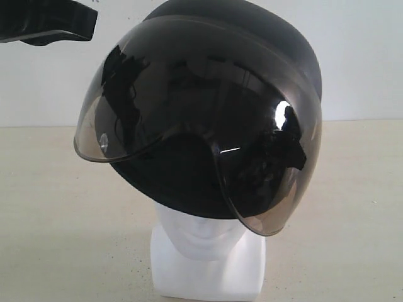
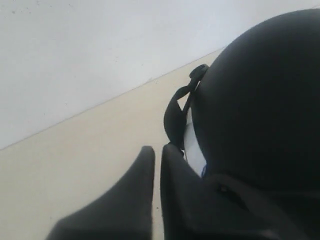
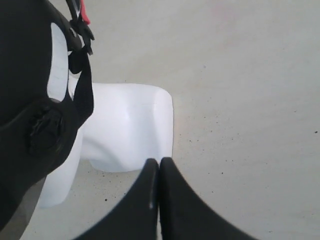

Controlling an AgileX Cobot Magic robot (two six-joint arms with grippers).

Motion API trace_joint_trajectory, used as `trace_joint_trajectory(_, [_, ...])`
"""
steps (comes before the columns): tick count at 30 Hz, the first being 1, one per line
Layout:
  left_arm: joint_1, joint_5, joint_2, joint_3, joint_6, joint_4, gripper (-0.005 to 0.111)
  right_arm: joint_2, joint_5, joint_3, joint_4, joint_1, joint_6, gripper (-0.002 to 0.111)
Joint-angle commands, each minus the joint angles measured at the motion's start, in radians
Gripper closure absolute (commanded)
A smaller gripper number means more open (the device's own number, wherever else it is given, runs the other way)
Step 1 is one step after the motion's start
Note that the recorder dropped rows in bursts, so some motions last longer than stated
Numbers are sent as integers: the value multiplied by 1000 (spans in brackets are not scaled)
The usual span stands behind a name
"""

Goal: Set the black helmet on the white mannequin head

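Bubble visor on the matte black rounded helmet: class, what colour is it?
The translucent bubble visor is smoky brown-grey, seen best in the exterior view.

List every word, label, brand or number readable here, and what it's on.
None. The black helmet, its visor, the white mannequin head and the table show no lettering in any view. The small red tab by the helmet strap is too small to tell.

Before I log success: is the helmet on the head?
On: the black helmet covers the white mannequin head; only its lower face shows.
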Motion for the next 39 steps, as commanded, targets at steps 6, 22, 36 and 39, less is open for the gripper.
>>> trace_joint_trajectory(6, [1,-4,42,-8,6,49,102,-3,-18,-8,59,-2,-37,108])
trace_joint_trajectory(22, [1,46,91,-8,28,40,102,-3,-58,-8,85,-2,-39,108])
trace_joint_trajectory(36, [1,80,91,-8,5,150,102,3,-153,-8,159,-2,-46,108])
trace_joint_trajectory(39, [1,80,91,-8,5,165,102,39,-136,-8,207,0,-48,108])
